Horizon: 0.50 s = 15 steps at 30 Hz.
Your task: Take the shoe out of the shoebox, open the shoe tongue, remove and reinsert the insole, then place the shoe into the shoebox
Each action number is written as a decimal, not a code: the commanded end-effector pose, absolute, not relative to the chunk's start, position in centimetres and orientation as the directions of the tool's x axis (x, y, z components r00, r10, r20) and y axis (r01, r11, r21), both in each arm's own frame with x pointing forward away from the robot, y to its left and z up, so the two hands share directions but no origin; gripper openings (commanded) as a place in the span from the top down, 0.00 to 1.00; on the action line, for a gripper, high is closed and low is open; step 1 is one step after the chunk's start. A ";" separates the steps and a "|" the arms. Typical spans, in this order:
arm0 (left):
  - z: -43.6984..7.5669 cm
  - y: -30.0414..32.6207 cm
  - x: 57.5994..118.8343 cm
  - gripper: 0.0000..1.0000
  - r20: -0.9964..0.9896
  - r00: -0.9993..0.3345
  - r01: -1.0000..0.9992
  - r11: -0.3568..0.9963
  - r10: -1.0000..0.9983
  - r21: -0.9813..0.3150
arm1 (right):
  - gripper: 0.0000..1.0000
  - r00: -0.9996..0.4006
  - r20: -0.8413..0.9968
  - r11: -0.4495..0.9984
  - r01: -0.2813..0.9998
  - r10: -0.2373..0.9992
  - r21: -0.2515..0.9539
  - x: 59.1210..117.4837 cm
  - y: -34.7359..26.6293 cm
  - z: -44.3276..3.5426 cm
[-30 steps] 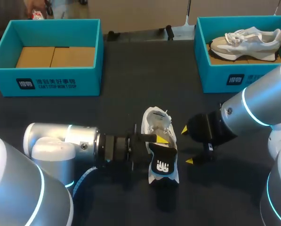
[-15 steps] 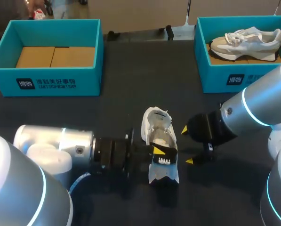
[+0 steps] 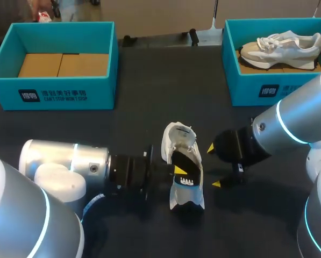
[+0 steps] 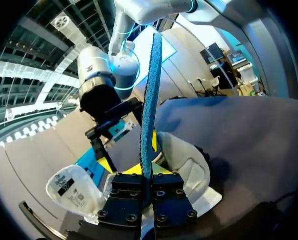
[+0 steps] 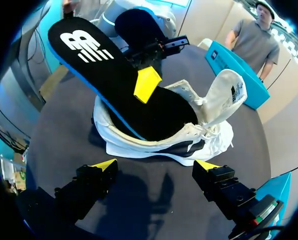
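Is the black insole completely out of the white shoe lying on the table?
No, the insole has its toe end inside the shoe, while the left gripper holds its heel end raised.

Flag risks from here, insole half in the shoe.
1. The right gripper is open and clear of the shoe, so the insole, pinched by the left gripper, could drag or tip the unheld shoe.
2. The pinch looks to be at the insole's side edge only; it may bend or slip.

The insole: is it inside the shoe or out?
Half out: the insole has its front inside the shoe, while its logo end rises past the heel, held by the left gripper.
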<state>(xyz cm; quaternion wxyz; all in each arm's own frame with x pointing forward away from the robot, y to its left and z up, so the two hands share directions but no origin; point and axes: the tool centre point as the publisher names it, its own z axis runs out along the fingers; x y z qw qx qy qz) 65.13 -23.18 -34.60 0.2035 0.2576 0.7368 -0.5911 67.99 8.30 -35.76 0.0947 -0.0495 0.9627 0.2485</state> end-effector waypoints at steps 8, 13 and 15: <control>-34.7 -24.0 65.6 0.82 -0.605 -0.785 0.619 0.153 0.135 -0.770 | 0.00 -0.977 -0.209 0.874 -0.141 -0.046 0.466 67.9 8.4 -35.8; -33.2 -23.6 64.8 0.52 -0.628 -0.768 0.641 0.138 0.127 -0.755 | 0.00 -0.977 -0.209 0.874 -0.141 -0.046 0.466 67.9 8.4 -35.8; -33.0 -23.4 64.5 0.52 -0.631 -0.766 0.643 0.136 0.128 -0.753 | 0.00 -0.977 -0.209 0.874 -0.141 -0.046 0.466 67.9 8.4 -35.8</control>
